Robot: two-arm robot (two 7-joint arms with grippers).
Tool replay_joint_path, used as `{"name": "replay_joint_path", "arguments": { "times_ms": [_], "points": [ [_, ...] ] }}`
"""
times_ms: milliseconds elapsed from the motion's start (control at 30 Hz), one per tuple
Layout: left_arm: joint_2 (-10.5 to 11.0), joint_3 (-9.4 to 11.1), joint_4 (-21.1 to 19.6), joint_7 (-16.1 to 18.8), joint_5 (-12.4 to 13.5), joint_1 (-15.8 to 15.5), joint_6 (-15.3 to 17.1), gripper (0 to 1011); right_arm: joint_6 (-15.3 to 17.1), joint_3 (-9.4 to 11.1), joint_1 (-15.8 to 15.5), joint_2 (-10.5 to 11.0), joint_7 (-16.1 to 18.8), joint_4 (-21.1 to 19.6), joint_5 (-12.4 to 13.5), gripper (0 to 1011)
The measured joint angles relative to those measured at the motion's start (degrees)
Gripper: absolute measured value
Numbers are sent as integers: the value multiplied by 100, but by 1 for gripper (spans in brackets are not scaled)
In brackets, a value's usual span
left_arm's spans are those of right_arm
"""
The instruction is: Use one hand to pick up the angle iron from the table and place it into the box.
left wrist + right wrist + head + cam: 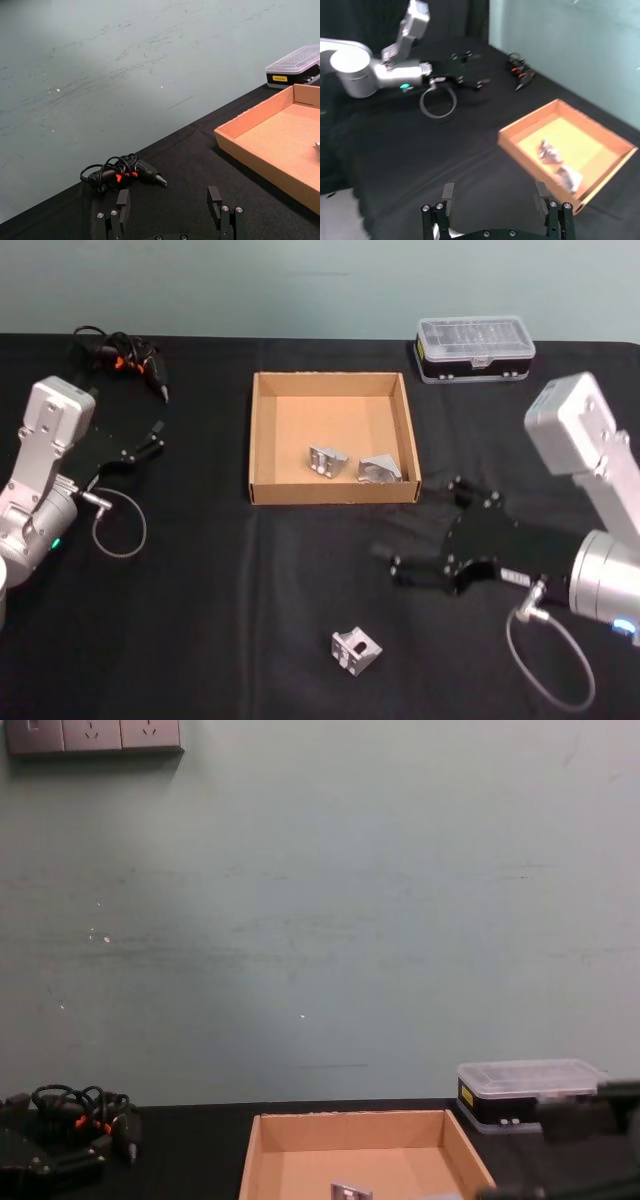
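Note:
One silver angle iron [356,651] lies on the black table [220,620] near the front edge, apart from both grippers. My right gripper [427,526] hovers open and empty between it and the tan box [330,491], just off the box's front right corner. Two more angle irons [327,461] [378,470] rest inside the box. In the right wrist view the open gripper [494,193] faces the box [530,122] with both pieces [547,150] inside. My left gripper [148,442] sits open at the far left, its fingers [123,201] spread over bare table.
A clear-lidded plastic case [475,348] stands behind the box at the back right. A bundle of black cable with orange parts [122,356] lies at the back left. Loose wire loops hang from both wrists [118,523].

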Motion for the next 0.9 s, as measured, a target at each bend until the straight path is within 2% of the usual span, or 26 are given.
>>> {"name": "replay_joint_path", "arguments": {
  "times_ms": [267, 467, 633, 900],
  "points": [
    [0, 0, 0, 0, 0, 0, 0, 1011, 385, -237, -59, 199, 18, -207, 90, 1003],
    [0, 0, 0, 0, 0, 0, 0, 1011, 629, -598, 69, 384, 85, -237, 37, 1003],
    [0, 0, 0, 0, 0, 0, 0, 1011, 745, -894, 182, 506, 90, -199, -92, 1003],
    [0, 0, 0, 0, 0, 0, 0, 1011, 815, -1119, 222, 559, -41, -90, -145, 1003]
  ]
}}
